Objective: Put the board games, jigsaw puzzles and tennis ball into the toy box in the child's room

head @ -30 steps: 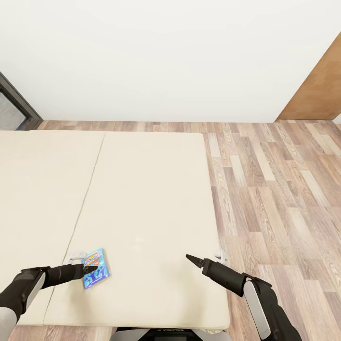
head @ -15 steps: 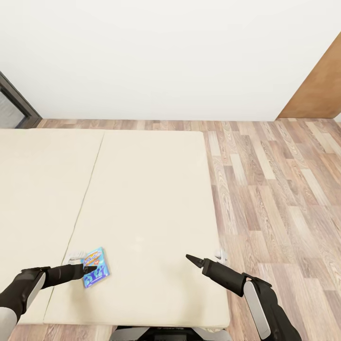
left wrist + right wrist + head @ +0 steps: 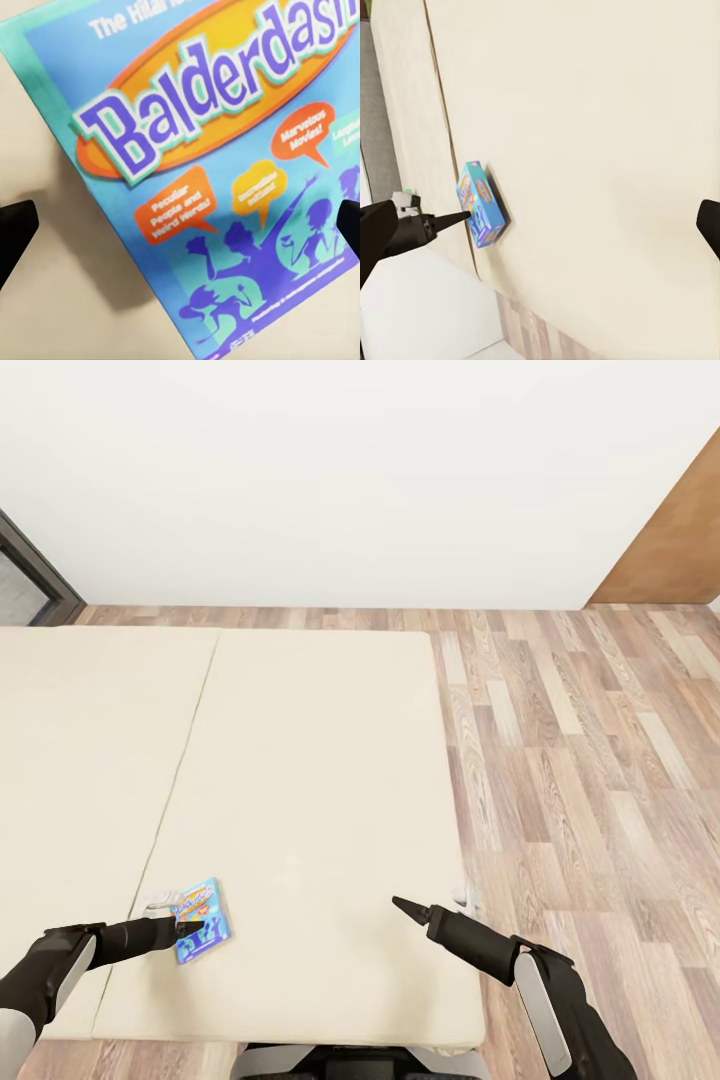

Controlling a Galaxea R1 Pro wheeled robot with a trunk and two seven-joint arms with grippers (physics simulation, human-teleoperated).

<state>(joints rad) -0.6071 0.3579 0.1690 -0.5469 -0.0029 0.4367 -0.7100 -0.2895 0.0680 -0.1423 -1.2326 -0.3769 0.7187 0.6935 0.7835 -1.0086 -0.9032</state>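
Left gripper (image 3: 192, 929) hangs open over one board game (image 3: 201, 921).

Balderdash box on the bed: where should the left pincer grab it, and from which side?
Judging from the pose, take the Balderdash box across its narrow width, one finger on each long edge, coming down from above. It lies flat on the bed, so its faces give no purchase. The left pincer already hangs over it, fingers open but not yet straddling it in the left wrist view.
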